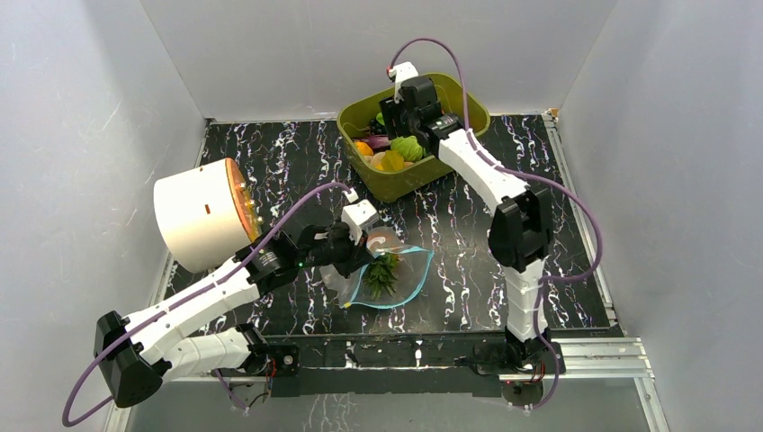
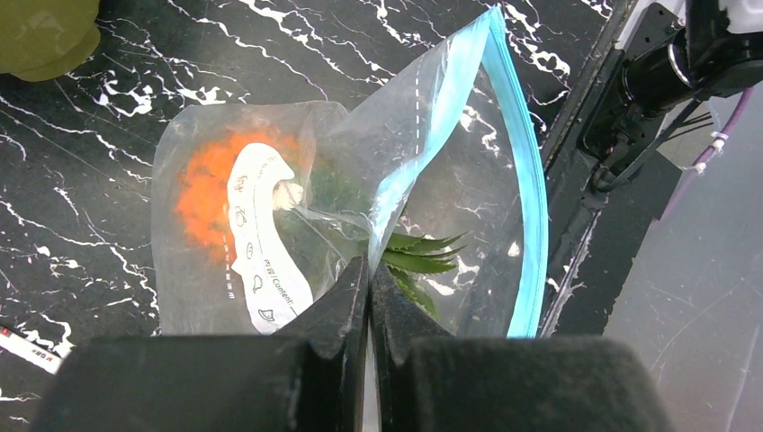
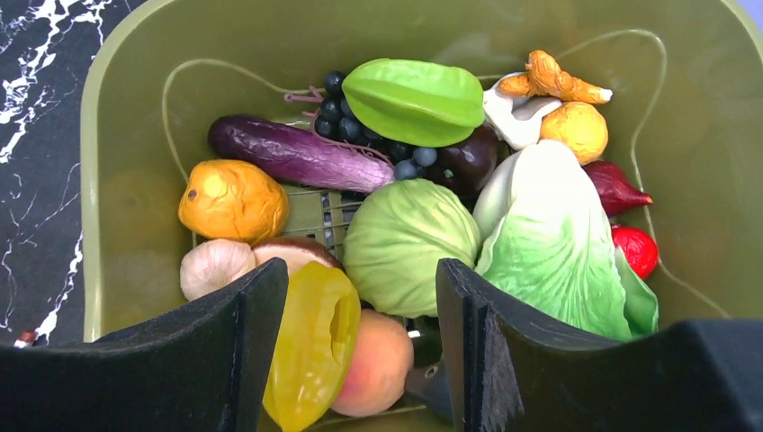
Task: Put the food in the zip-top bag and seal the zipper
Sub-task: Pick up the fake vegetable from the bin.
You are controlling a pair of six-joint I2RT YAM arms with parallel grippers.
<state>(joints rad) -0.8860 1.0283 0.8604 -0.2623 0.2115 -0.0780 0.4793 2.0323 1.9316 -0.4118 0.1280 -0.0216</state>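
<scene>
The counter (image 1: 270, 162) is black with white veining. In the top view the zip-top bag (image 1: 409, 270) lies at 6 o'clock, close to the near edge, and the olive-green tub (image 1: 468, 103) stands at 1 o'clock. A white drum (image 1: 202, 214) with an orange face sits at 9 o'clock. The left jaws are pressed together, with their tips on the light-blue zip strip of the bag's raised wall. The strip appears pinched, but the exact contact line is hidden behind the black fingers. The zipper (image 2: 531, 207) is unsealed: its two light-blue strips spread apart and meet at 12 o'clock in the left wrist view. The pineapple (image 2: 207, 189) lies inside the bag. Its orange body is blurred by the film and partly covered by a white label (image 2: 256, 225) whose print is only partly readable. Only its green leaves show clearly, at the open mouth. The bag's lower edge is cut off by the jaws. The left wrist hides the bag's 9 o'clock side in the top view. The right jaws stand apart above the tub and grip nothing. The right arm (image 1: 486, 171) screens them from above. The rest of the food lies in the tub. Between the jaws lie the cabbage (image 3: 409, 243), a yellow piece (image 3: 310, 342) and a peach (image 3: 378, 360), the last two partly hidden. An aubergine (image 3: 297, 155) lies at 10 o'clock, a green star fruit (image 3: 414, 99) at 12 o'clock and a leafy green (image 3: 558, 243) at 3 o'clock.
</scene>
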